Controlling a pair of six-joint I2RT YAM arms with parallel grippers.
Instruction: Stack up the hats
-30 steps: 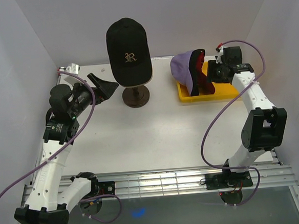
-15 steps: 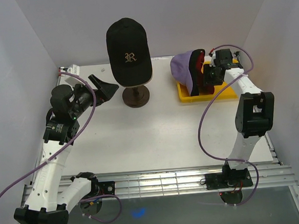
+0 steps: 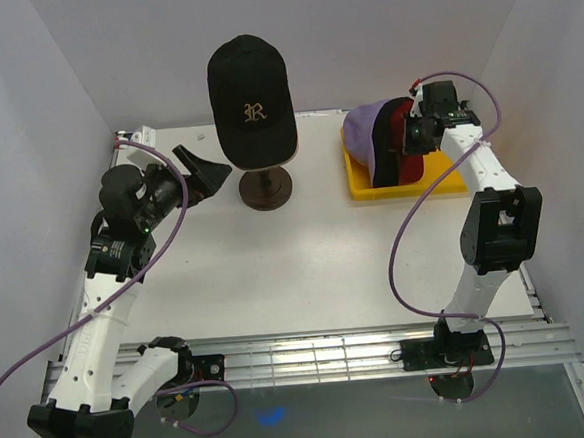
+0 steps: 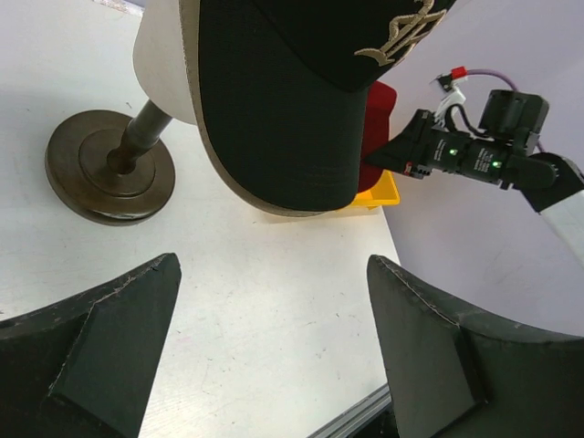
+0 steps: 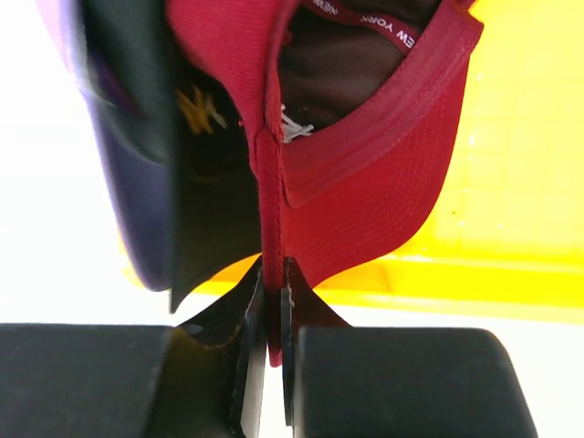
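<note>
While the right pincer is clamping the brim of the red cap over the yellow tray, the cap is standing edge-on straight beyond it. Left of the tray, the left pincer is gaping wide toward the gold-R cap.

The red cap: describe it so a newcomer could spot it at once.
From above, find the yellow tray, far right, with caps bunched over it. The red cap is the one pinched by the right gripper, nearest that arm; its neighbours are a black cap and a lavender cap.
</note>
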